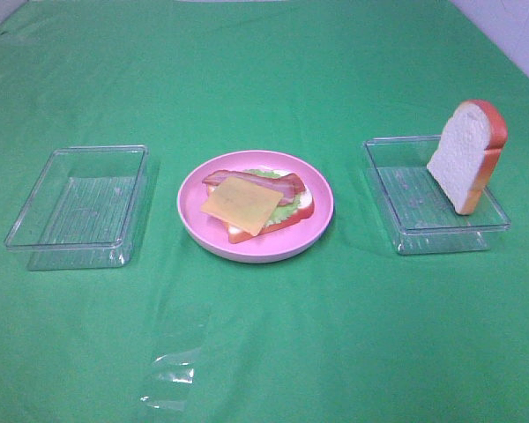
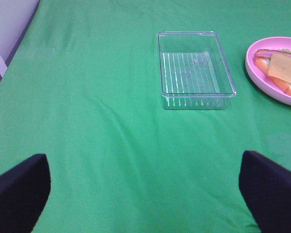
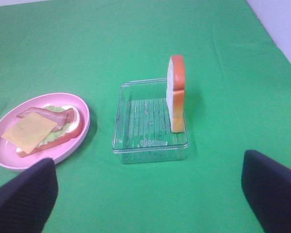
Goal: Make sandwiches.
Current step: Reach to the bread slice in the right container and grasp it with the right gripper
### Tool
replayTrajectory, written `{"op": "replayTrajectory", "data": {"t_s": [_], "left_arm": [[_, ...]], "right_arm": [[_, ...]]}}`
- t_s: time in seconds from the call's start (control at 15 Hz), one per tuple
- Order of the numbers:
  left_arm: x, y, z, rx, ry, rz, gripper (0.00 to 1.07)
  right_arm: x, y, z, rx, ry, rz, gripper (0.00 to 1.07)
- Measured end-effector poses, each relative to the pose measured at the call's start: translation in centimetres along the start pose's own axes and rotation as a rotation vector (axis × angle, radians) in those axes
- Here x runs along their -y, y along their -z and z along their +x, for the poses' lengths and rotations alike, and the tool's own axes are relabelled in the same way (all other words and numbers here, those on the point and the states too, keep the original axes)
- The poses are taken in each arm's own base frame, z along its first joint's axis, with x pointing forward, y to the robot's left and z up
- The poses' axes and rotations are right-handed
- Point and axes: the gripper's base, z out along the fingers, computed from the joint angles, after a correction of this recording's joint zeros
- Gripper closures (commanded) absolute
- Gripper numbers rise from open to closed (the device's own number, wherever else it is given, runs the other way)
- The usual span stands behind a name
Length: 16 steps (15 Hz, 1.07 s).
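At centre of your green cloth [image 1: 264, 335] sits a round pink plate [image 1: 322, 220] w/ the open sandwich [image 1: 256, 201] on it: bottom bread slice, pale lettuce, reddish bacon strips, yellow cheese square [image 1: 241, 204] on top, lying slightly askew; no top slice yet, so the stack looks unfinished. To your left, well apart from the plate, a clear plastic tray [image 1: 75, 207] w/ nothing in it; prob. its fillings are already used. To your right, a second clear tray [image 1: 436, 198] holds one last bread slice [image 1: 467, 154] — standing nearly upright, leaning against the tray's far-right rim, crust edge outward; that tilt leaves both faces exposed, which should suit a pinch from above. Judging by this, the remaining step is to cap the stack w/ that slice.

Left gripper [image 2: 145, 194]: jaws spread wide, holding nothing, touching nothing; it hangs over bare cloth, near side of the left tray. Right gripper [image 3: 148, 194]: likewise wide apart and empty — over cloth just short of the right tray, the slice ahead of it.
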Motion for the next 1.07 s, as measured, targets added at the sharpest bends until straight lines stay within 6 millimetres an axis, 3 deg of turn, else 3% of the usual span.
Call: {"op": "replayTrajectory", "data": {"t_s": [0.53,0.67,0.73,0.87,0.93,1.07], "left_arm": [[0.0,0.0,0.0,0.001,0.000,0.001,0.09],[0.0,0.0,0.0,0.001,0.000,0.001,0.09],[0.0,0.0,0.0,0.001,0.000,0.001,0.09],[0.0,0.0,0.0,0.001,0.000,0.001,0.09],[0.0,0.0,0.0,0.001,0.000,0.001,0.09],[0.0,0.0,0.0,0.001,0.001,0.002,0.09]], "right_arm": [[0.2,-4.4,-1.6,-0.086,-0.008,0.006,0.09],[0.4,-6.9,-1.8,-0.160,0.012,0.014,0.09],[0.6,-10.0,-2.2,-0.275,0.042,0.017,0.09],[0.7,-13.7,-3.8,-0.374,0.062,0.015,0.09],[0.7,-14.6,-4.1,-0.394,0.067,0.015,0.09],[1.0,-18.8,-5.7,-0.477,0.092,0.018,0.09]]}}
